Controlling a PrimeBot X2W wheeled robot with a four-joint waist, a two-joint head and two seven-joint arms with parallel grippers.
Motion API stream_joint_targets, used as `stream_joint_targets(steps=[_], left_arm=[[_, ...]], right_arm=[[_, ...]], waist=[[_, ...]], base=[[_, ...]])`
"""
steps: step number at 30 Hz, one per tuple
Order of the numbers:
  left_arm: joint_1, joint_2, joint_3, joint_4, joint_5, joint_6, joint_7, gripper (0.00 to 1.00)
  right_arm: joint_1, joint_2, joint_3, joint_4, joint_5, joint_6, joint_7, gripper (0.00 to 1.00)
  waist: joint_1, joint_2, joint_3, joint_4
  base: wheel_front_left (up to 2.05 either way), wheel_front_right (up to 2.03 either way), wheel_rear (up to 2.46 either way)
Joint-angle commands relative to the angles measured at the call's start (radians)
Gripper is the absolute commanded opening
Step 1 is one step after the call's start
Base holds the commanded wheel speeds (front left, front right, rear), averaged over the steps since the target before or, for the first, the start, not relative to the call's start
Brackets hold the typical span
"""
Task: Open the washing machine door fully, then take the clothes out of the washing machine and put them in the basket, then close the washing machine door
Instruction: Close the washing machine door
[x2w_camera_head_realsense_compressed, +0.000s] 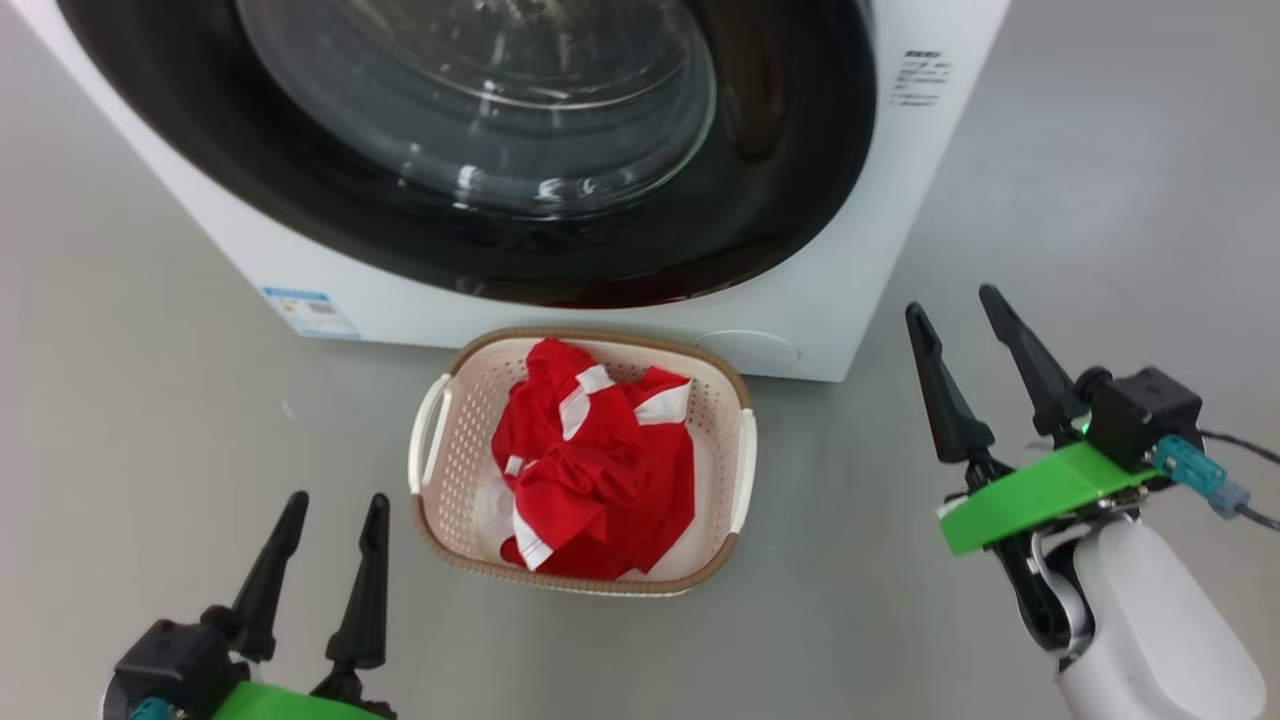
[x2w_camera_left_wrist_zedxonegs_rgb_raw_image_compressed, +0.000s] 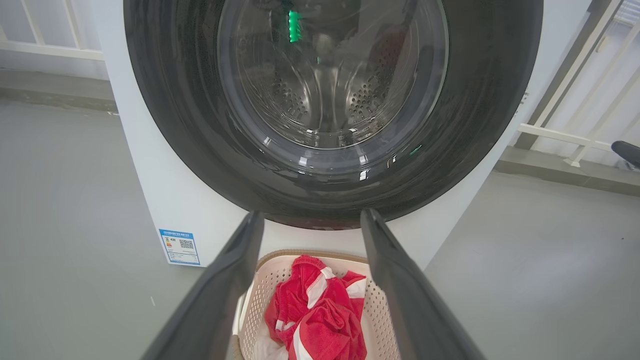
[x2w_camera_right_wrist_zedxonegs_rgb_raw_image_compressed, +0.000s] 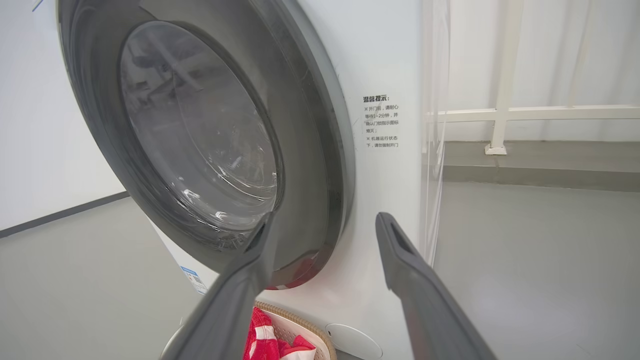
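Resting inside the basket (x2w_camera_head_realsense_compressed: 462, 450) are the clothes (x2w_camera_head_realsense_compressed: 597, 472).

Grey floor (x2w_camera_head_realsense_compressed: 150, 450), perhaps white railings (x2w_camera_right_wrist_zedxonegs_rgb_raw_image_compressed: 540, 114)

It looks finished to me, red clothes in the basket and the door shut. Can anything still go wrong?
1. The washing machine door looks shut, but whether it latched cannot be seen; it might swing open.
2. The basket sits close under the door, with the open left gripper and right gripper to either side; a careless arm move could knock it and spill the clothes.
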Motion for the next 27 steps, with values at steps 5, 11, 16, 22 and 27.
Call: stream_joint_targets(steps=[5, 11, 16, 22, 27], left_arm=[[0.021, 0.037, 0.052, 0.0, -0.01, -0.006, -0.012, 1.0], [0.045, 0.046, 0.067, 0.022, -0.014, -0.006, -0.012, 1.0], [0.07, 0.049, 0.083, 0.037, -0.013, -0.006, -0.012, 1.0], [0.104, 0.044, 0.105, 0.059, -0.021, -0.006, -0.012, 1.0], [0.123, 0.05, 0.116, 0.072, -0.016, -0.006, -0.012, 1.0]], right_arm=[[0.071, 0.001, 0.0, -0.037, 0.011, -0.001, 0.001, 1.0], [0.156, -0.009, -0.012, -0.051, 0.011, -0.001, 0.001, 1.0], [0.213, -0.016, -0.017, -0.059, 0.012, -0.001, 0.001, 1.0], [0.269, -0.019, -0.029, -0.068, 0.014, -0.001, 0.001, 1.0], [0.306, -0.022, -0.041, -0.071, 0.012, -0.001, 0.001, 1.0]], waist=[[0.0, 0.0, -0.063, -0.065], [0.0, 0.0, -0.103, -0.093], [0.0, 0.0, -0.133, -0.119], [0.0, 0.0, -0.168, -0.153], [0.0, 0.0, -0.188, -0.18]], base=[[0.0, 0.0, 0.0], [0.0, 0.0, 0.0], [0.0, 0.0, 0.0], [0.0, 0.0, 0.0], [0.0, 0.0, 0.0]])
